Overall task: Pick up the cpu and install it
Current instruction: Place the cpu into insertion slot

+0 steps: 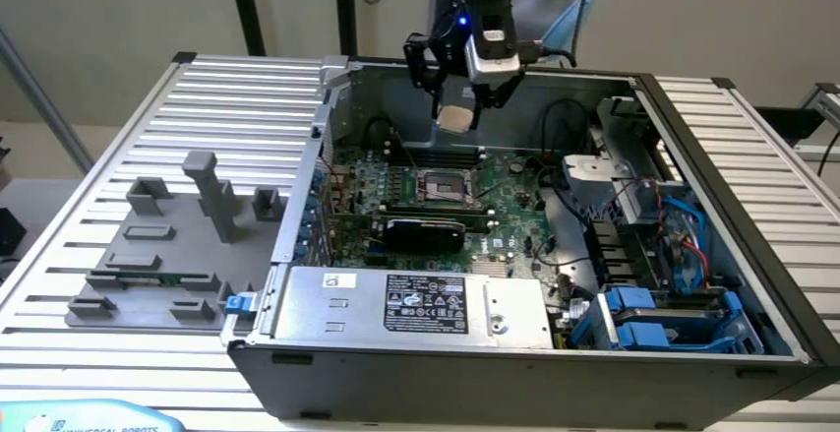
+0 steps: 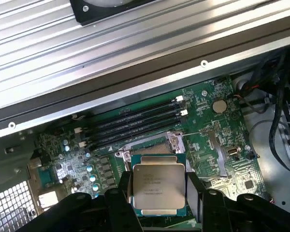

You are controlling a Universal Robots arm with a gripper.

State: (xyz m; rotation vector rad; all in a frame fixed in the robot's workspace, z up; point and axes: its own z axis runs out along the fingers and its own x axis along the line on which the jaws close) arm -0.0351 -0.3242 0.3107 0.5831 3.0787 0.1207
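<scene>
The cpu (image 2: 157, 187) is a flat square chip with a silvery lid, held between my gripper's dark fingers (image 2: 124, 193). My gripper (image 1: 455, 117) hangs above the open computer case, shut on the cpu (image 1: 455, 118), which shows as a pale square below the wrist. Beneath it lies the green motherboard (image 1: 506, 211) with the square cpu socket (image 1: 440, 187) open toward the back of the board. In the wrist view the socket (image 2: 171, 142) lies just behind the held chip, beside the black memory slots (image 2: 135, 121).
The case walls (image 1: 325, 122) surround the board. A power supply (image 1: 420, 304) sits at the front, drive bays and blue cables (image 1: 670, 275) on the exterior view's right. Grey fixture blocks (image 1: 210, 196) and a green memory stick (image 1: 151, 277) rest on the slatted table at the exterior view's left.
</scene>
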